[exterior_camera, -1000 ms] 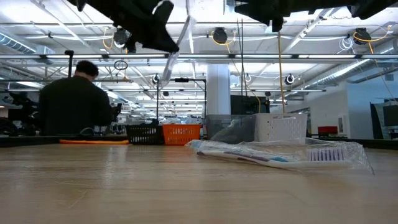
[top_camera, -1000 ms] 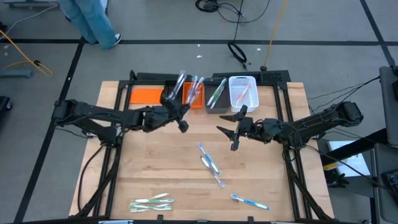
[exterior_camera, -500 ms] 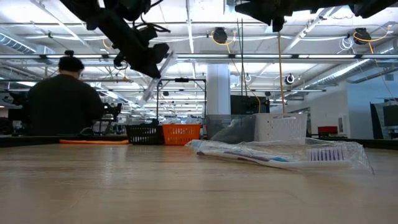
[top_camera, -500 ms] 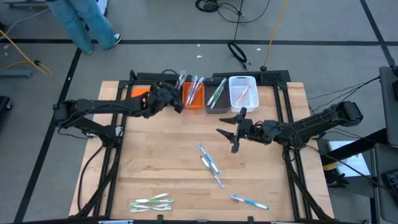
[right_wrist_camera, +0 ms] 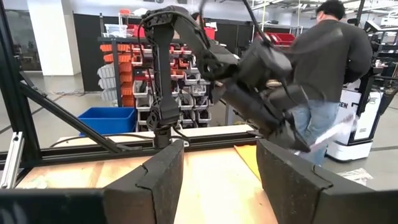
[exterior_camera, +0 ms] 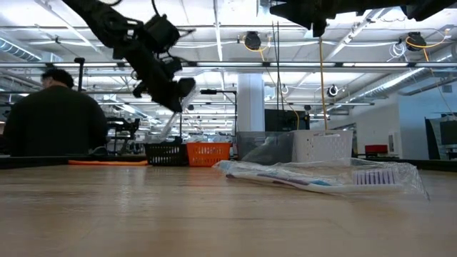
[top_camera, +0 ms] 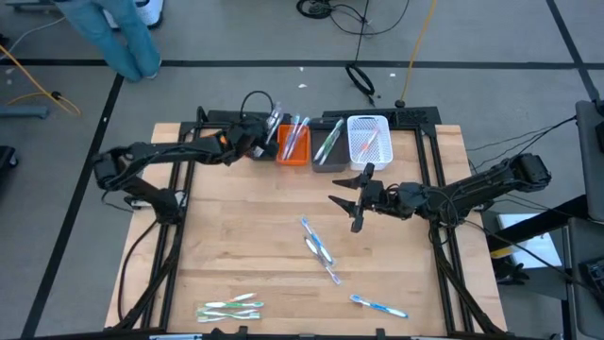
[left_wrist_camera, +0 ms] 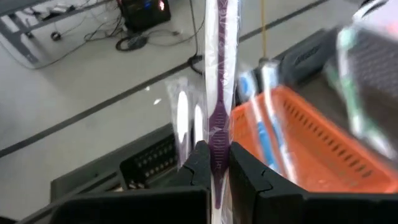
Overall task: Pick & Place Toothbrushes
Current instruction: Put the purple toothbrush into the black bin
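My left gripper is shut on a purple toothbrush in a clear wrapper, up at the far side over the row of bins. The row holds a black bin, an orange bin with toothbrushes, a grey bin and a white bin. My right gripper is open and empty above the middle of the table. Loose wrapped toothbrushes lie flat on the table at the middle, near right and near left. My left gripper pinches the purple toothbrush's handle between its two fingers, wrapper and all. The fingers lie along the toothbrush, which sticks out past the fingertips toward the far edge. It is lifted clear and, in the low view, slants down below the gripper.
A flat orange sheet lies left of the bins. Black frame rails run along the table's left and right sides. A person stands on the floor beyond the far left corner. Cables lie on the floor behind the table.
My left gripper has carried the purple toothbrush from over the table toward the far edge and somewhat left, and has come down over the bins, staying shut on it. The person beyond the table has stepped left.
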`<action>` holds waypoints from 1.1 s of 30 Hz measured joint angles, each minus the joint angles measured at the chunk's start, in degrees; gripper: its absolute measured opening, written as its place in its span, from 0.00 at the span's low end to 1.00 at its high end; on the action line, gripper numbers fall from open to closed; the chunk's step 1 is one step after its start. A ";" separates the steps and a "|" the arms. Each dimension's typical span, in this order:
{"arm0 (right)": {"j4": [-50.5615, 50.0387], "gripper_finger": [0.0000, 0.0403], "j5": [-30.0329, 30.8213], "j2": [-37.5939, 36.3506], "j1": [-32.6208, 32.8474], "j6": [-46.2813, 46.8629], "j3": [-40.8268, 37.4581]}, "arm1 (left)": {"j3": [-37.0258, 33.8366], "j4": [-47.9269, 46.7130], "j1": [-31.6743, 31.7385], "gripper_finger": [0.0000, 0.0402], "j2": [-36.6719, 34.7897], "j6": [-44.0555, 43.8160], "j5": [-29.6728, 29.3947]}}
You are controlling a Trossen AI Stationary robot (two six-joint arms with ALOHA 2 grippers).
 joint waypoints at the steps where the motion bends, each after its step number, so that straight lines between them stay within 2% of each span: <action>1: -0.01 0.48 0.00 0.00 0.00 0.00 0.00 | -0.03 -0.21 0.43 0.04 1.02 0.10 0.05; 7: -0.02 0.47 0.00 0.00 0.00 -0.01 0.00 | -0.07 1.00 2.49 0.05 5.81 -0.97 0.56; 14: -0.04 0.47 -0.01 0.00 0.00 -0.09 0.00 | -0.07 1.16 4.37 0.04 8.25 -1.92 2.84; 28: -0.44 0.47 0.00 0.00 0.00 -0.06 0.00 | -0.07 -0.72 4.61 0.21 8.38 -4.83 2.94; 33: -0.54 0.47 0.00 0.00 0.00 -0.04 0.00 | -0.07 -0.88 4.72 0.32 8.38 -4.87 2.77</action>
